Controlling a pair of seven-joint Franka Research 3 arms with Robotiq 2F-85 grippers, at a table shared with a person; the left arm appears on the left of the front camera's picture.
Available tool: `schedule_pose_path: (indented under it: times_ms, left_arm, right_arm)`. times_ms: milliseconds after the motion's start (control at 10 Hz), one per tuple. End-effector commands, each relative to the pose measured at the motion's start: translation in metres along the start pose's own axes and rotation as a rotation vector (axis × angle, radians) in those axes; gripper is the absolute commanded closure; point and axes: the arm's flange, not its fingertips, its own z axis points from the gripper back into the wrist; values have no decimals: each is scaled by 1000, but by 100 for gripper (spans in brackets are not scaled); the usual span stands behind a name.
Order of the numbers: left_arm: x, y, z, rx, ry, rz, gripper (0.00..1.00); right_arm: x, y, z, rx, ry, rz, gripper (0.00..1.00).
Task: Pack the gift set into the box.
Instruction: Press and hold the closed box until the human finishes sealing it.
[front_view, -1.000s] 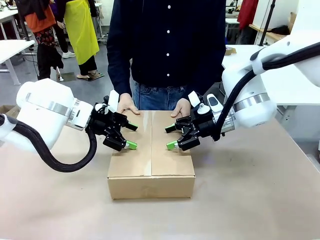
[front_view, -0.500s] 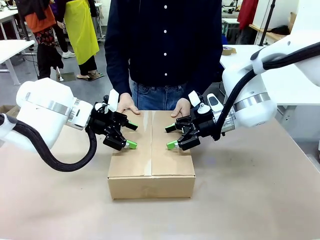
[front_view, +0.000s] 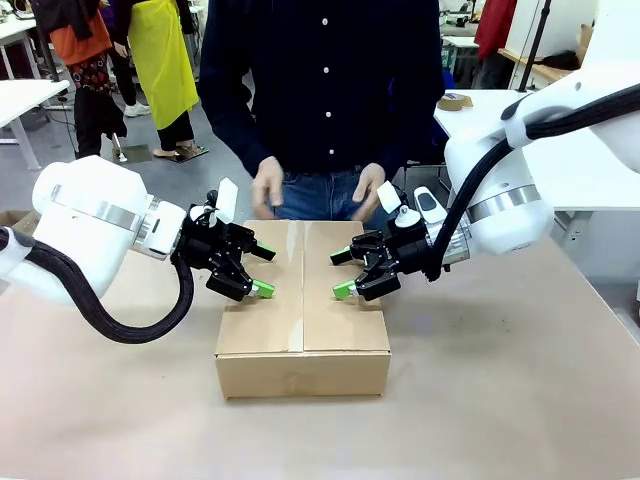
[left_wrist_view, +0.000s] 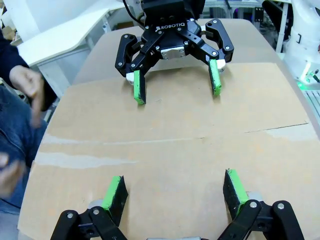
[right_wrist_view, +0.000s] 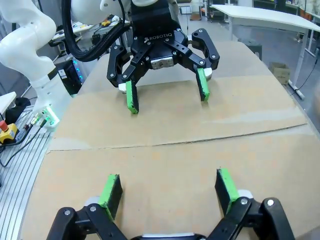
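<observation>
Holding state of the left claw (front_view: 262, 270): the jaws are spread wide and nothing is gripped. The claw is set low over the left flap (front_view: 258, 325), just beside the seam (front_view: 302, 300).
Right claw (front_view: 342, 274): it is likewise spread wide and empty. It is set low over the right flap (front_view: 345, 320), facing the left claw across the seam.
Contact: it cannot be told whether the green pads (left_wrist_view: 116, 190) touch the cardboard.
Box (front_view: 300, 372): it is placed mid-table (front_view: 500, 390) with its top flaps folded flat and meeting at the seam.
Gift set: it is judged to be shut inside, under the folded flaps.
Person's hands (front_view: 267, 188): both are raised clear of the far edge of the box and blurred.
Step in hand: the flaps are judged to be held down for closing.
Method: pressure should be applied evenly on both flaps at once. The jaws should be kept wide so that the load is spread.
Method, seam: the seam should be left uncovered so that it can be sealed.
Caution: heavy pressure should be avoided, as the flaps may be bowed in onto the contents. The box may also be skidded by a sideways push.
Count: two claws, four padded fingers, one box, two flaps seen, one seam, two hands.
</observation>
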Motion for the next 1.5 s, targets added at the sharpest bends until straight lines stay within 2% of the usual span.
schedule_pose_path:
  times_ms: [0, 1400]
  left_arm:
    - [-1, -2, -3, -4, 3, 3, 0]
    - [-1, -2, -3, -4, 3, 3, 0]
  right_arm:
    - [-2, 0, -1, -1, 8, -1, 0]
    - [-2, 0, -1, -1, 8, -1, 0]
